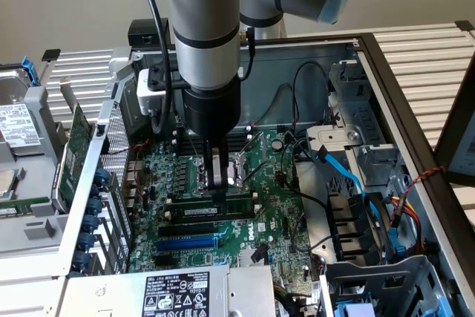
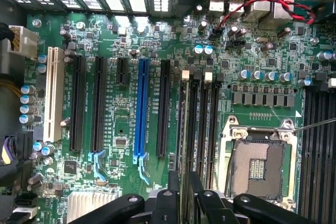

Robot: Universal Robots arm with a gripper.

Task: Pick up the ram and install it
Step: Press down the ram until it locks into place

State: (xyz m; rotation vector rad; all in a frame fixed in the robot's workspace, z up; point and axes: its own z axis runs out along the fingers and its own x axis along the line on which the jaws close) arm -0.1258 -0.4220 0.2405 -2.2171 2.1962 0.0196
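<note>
1. Over the open computer case point(image 1: 386, 102), the exterior view has the arm pointing straight down, its fingers point(image 1: 220, 183) parted at the top edge of the ram point(image 1: 215, 208). The stick stands on edge directly below them, lying along a memory slot of the motherboard point(image 1: 274, 206), apparently so it can be pressed home
2. Looking down past the fingers point(image 2: 183, 192), the wrist view shows the ram point(image 2: 184, 129) edge-on between them, aligned with the memory slots point(image 2: 202, 124) just beside the empty CPU socket point(image 2: 257, 166)
</note>
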